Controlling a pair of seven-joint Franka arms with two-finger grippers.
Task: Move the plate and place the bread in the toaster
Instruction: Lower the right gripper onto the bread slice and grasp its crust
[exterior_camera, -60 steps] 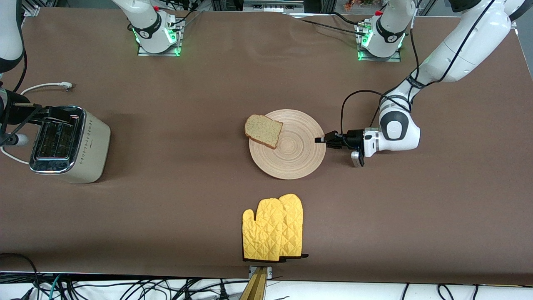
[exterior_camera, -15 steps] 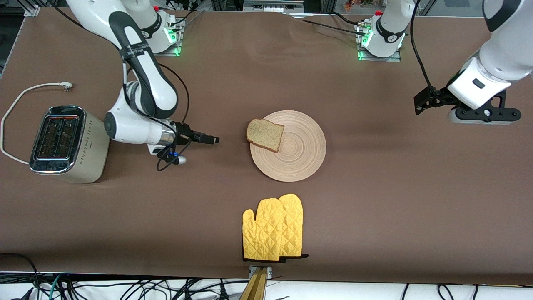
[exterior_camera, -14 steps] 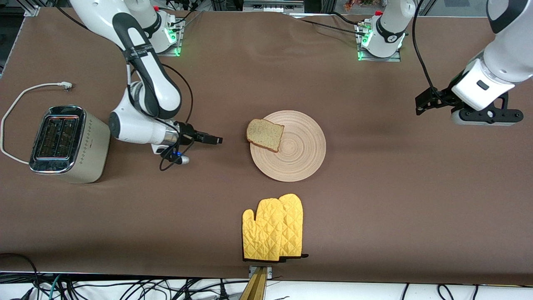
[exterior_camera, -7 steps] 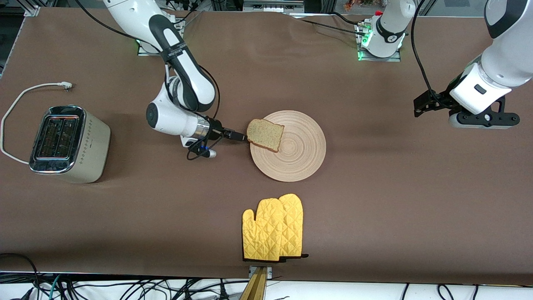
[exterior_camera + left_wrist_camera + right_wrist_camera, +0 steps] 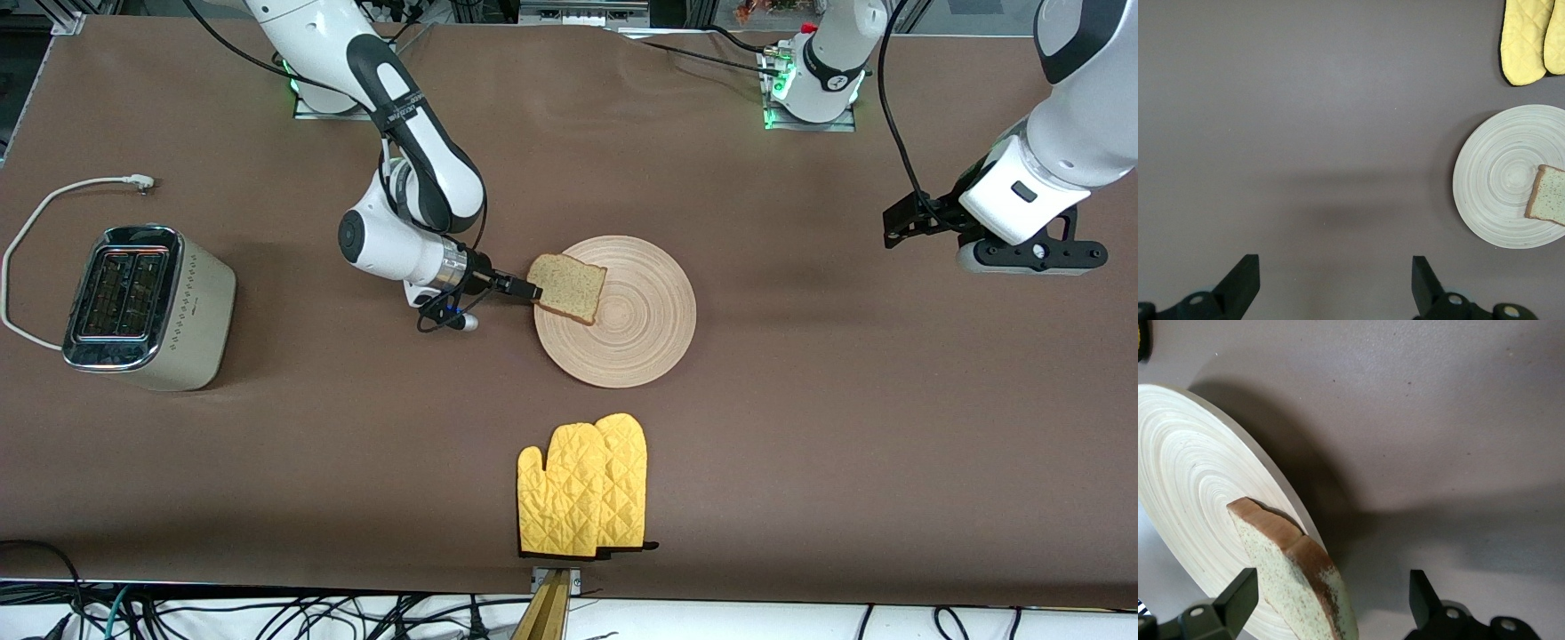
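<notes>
Brown table (image 5: 800, 427) carries toaster (image 5: 147, 307), plate (image 5: 631, 324), and yellow oven mitts (image 5: 582, 489).

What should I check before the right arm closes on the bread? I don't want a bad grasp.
1. Right gripper open: ok, its fingers are spread.
2. Bread between the fingers: ok, the crust edge sits in the gap in the right wrist view.
3. Bread free to lift: ok, it lies on the plate, overhanging the rim toward the gripper.
4. Fingers clear of the plate: cannot tell.
5. Left gripper out of the way: ok, open, waiting over bare table at its own end.
6. Toaster slots empty: ok.
</notes>
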